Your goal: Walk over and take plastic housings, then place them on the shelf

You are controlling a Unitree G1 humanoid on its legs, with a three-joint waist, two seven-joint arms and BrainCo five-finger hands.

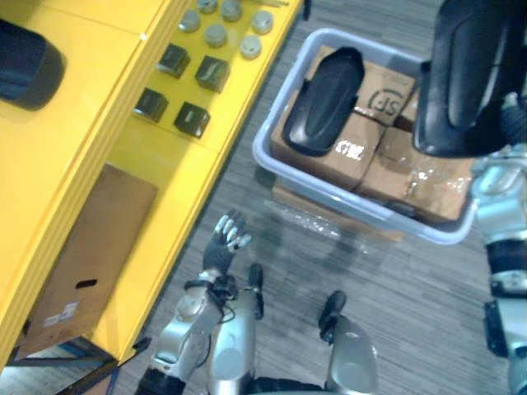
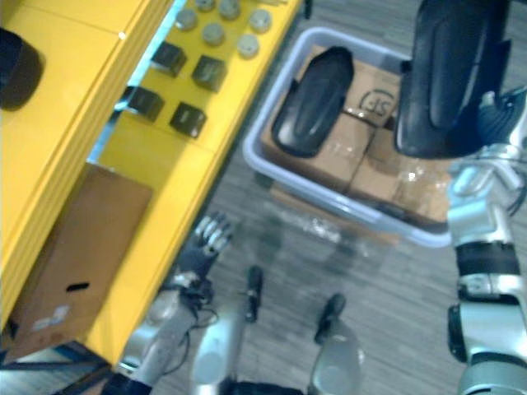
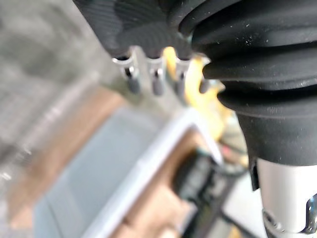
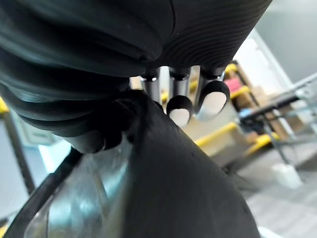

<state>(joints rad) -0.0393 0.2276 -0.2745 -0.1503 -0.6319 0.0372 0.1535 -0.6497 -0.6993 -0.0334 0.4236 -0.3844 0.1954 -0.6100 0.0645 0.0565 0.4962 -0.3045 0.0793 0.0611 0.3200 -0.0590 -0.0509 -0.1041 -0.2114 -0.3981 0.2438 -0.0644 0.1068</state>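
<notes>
**Left eye view:** L hand [image 1: 226,243] is noted low centre, just beside the yellow shelf [image 1: 99,164], fingers apart, nothing held. A black housing [image 1: 473,74] is held raised at right, above the grey bin [image 1: 272,164]. A second housing [image 1: 325,99] is laid on cardboard boxes [image 1: 362,156] inside the bin. Dark square blocks [image 1: 185,119] and grey discs [image 1: 216,34] are set on the shelf.

**Right eye view:** Same layout. A brown carton [image 2: 78,247] is seen under the shelf at left.

**Left wrist view:** L fingers are seen straight, empty; bin is seen beyond.

**Right wrist view:** R hand [image 4: 178,101] is clamped on the raised housing, fingertips hooked over its edge.
</notes>
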